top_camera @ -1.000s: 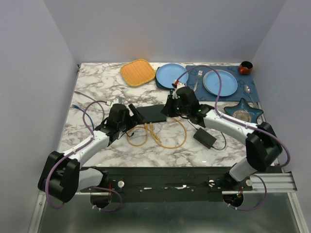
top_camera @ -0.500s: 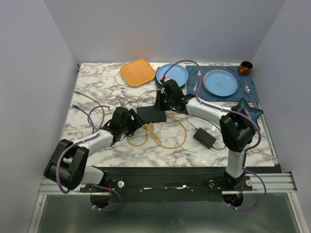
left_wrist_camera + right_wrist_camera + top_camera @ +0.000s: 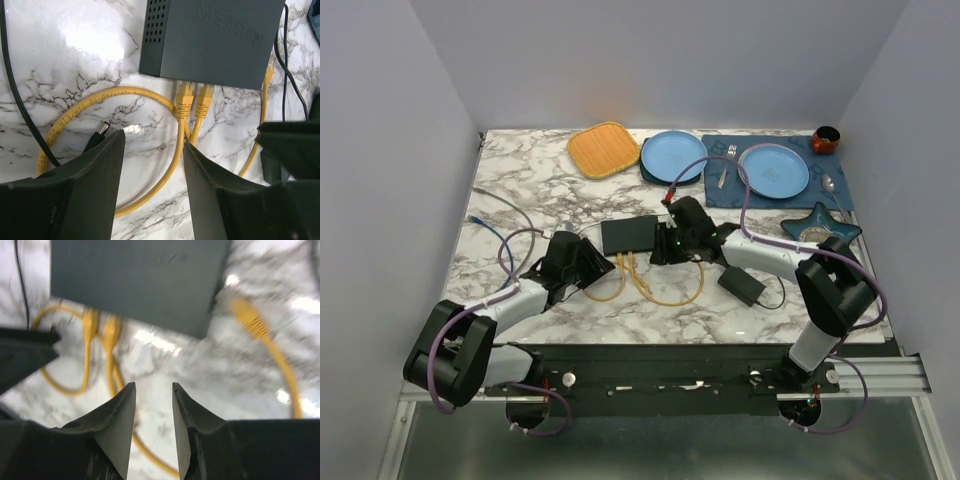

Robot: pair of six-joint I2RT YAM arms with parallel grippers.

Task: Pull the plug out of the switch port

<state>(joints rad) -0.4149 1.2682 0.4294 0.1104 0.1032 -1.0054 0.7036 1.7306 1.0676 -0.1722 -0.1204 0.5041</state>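
The switch (image 3: 629, 235) is a flat black box lying mid-table. Two yellow plugs (image 3: 184, 94) (image 3: 204, 95) sit side by side in ports on its near edge. A third yellow plug (image 3: 248, 317) lies loose on the marble by the switch's right corner. My left gripper (image 3: 603, 262) (image 3: 152, 145) is open just short of the two plugs, and one plug's yellow cable (image 3: 170, 170) runs between its fingers without touching them. My right gripper (image 3: 658, 250) (image 3: 153, 387) is open over bare marble near the switch's near right corner, holding nothing.
Yellow cable loops (image 3: 660, 285) cover the marble in front of the switch. A black power brick (image 3: 741, 285) lies to the right, and its barrel plug (image 3: 102, 131) rests by my left finger. An orange mat (image 3: 603, 148), blue plates (image 3: 674, 155) and a placemat (image 3: 775, 170) stand at the back.
My left gripper has narrowed and slid in toward the two plugs. My right gripper has come back off the switch's top to its near edge, with its jaws spreading wider.
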